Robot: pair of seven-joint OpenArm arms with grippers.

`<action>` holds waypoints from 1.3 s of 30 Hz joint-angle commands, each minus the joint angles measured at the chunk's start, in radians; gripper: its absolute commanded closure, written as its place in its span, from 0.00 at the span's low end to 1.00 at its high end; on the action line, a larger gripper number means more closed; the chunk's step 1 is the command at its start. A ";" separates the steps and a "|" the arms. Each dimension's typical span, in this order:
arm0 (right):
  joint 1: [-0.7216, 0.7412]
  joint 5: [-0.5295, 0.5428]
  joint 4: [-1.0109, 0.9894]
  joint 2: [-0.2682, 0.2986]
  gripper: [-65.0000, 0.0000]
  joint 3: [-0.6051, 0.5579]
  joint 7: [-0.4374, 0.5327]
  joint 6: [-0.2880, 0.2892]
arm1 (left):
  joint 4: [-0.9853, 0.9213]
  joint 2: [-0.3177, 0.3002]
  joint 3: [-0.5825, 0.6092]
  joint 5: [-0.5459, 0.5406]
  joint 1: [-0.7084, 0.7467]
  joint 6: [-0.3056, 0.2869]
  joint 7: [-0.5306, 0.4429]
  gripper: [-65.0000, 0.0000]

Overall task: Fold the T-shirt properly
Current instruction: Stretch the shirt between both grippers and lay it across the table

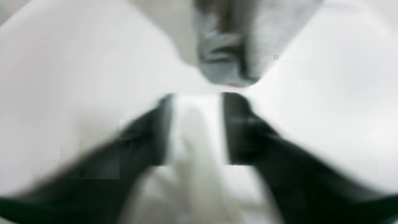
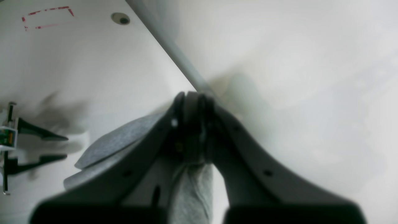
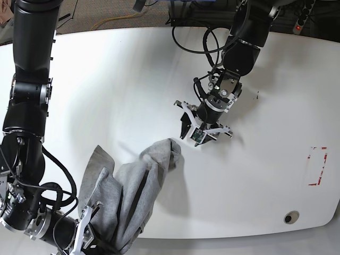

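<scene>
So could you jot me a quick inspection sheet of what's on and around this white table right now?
Surface: white table, with a red dashed rectangle and a round hole near one corner.
Job's things: grey T-shirt, bunched and lifted at the near edge, not folded.
Clutter: nothing seen.
Pincers: right pincer shut on the T-shirt; left pincer open, holding nothing, above bare table beside the shirt.
Cables: black cables loop along the left arm.
Surroundings: floor beyond the far edge, with a power strip.
</scene>
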 commanded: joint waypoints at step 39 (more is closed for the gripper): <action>-0.073 -0.081 0.006 0.028 1.00 0.113 0.039 -0.006 | -0.325 0.113 0.048 0.004 -0.271 0.010 -0.007 1.00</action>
